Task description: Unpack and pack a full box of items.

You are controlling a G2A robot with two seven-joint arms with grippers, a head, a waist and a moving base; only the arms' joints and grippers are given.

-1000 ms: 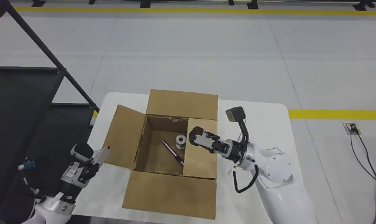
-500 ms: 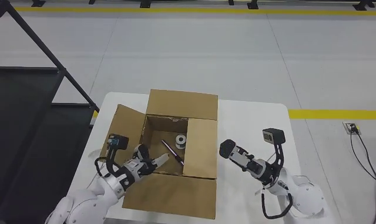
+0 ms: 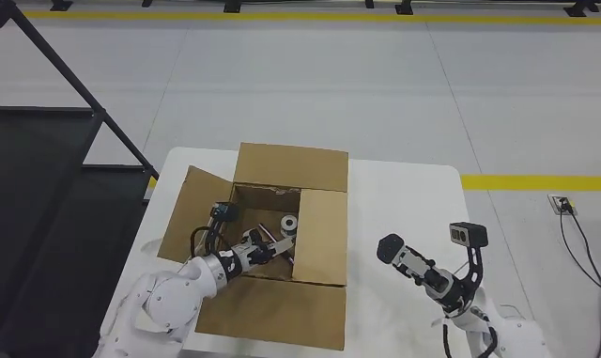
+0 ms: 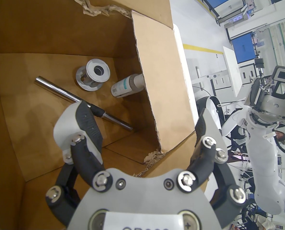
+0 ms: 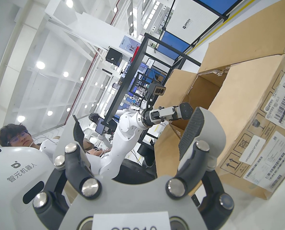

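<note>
Cardboard box [image 3: 291, 165] mid-frame, my left gripper [image 3: 267, 245] inside, spread wide, empty, metal rod [image 4: 58, 89] just beneath, right gripper [image 3: 388, 249] lower right, spread, empty.

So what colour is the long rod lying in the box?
The rod is shiny silver metal with a dark band partway along. It shows best in the left wrist view.

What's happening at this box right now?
The robot is working on an open cardboard box on the table. Its left pincer is open and empty at the box's opening, reaching sideways over what lies on the bottom: a metal rod, a silver spool and a small bottle lying on its side. Nothing is gripped yet. The right pincer is open and empty too, off to the side of the box above the table.
</note>
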